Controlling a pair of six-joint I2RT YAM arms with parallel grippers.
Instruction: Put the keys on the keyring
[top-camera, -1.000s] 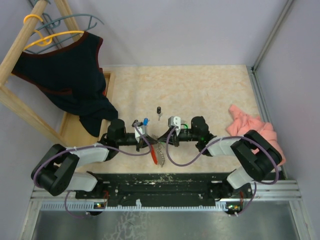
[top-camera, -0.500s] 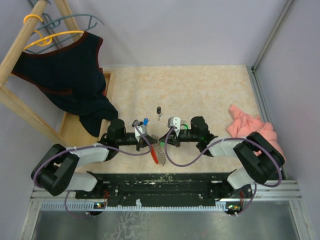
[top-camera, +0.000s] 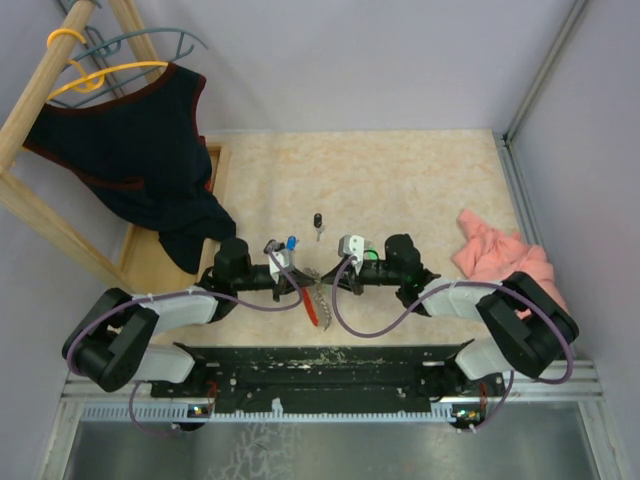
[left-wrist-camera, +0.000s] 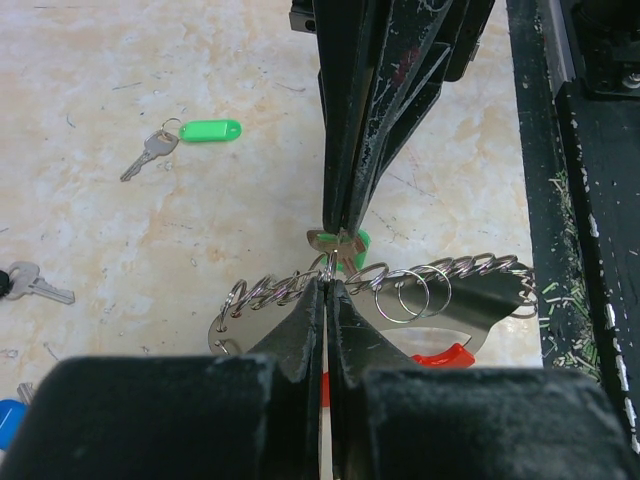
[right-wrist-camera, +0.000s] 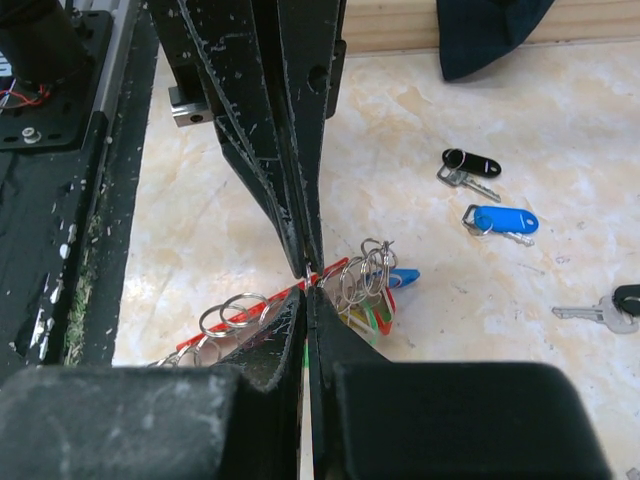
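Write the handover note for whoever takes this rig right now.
Left gripper: shut on the keyring.
Right gripper: shut, apparently on a green-headed key, tip to tip with the left one at the ring.
Done: threaded keys with blue, green and yellow heads hang on the keyring.
Left: thread the held key, then the loose ones: green-tagged key, black key, blue key, black-headed key at the right wrist view's edge.
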